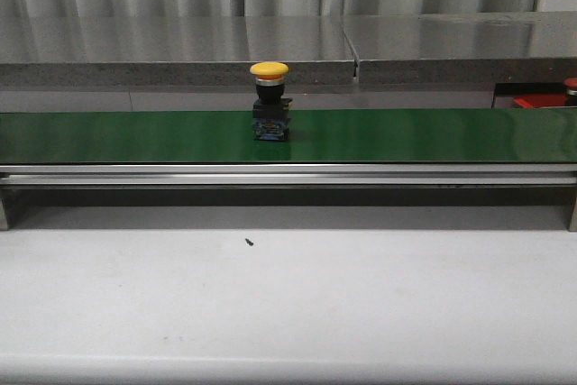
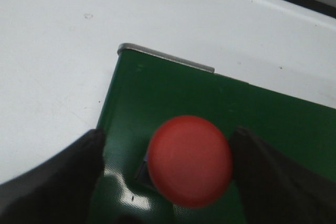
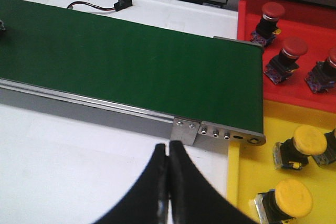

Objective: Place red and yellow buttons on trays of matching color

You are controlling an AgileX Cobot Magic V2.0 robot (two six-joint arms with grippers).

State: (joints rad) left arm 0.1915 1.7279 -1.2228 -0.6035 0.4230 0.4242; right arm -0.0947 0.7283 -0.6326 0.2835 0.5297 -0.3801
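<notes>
Partly done: red tray (image 3: 294, 85) and yellow tray (image 3: 247, 177) already hold matching buttons. Left gripper (image 2: 165, 166), spread apart, straddles a red button (image 2: 189, 160); right gripper (image 3: 169, 182) is pressed together. Yellow button (image 1: 270, 99) waits mid-frame on the belt (image 1: 135, 137).

Yellow-capped button (image 1: 270, 69) on dark green belt (image 1: 406, 135); red tray (image 3: 310, 85) beside yellow tray (image 3: 247, 174); red-capped buttons (image 3: 273, 10).

Factory-like test bench: green conveyor belt (image 1: 406, 135), steel frame.
</notes>
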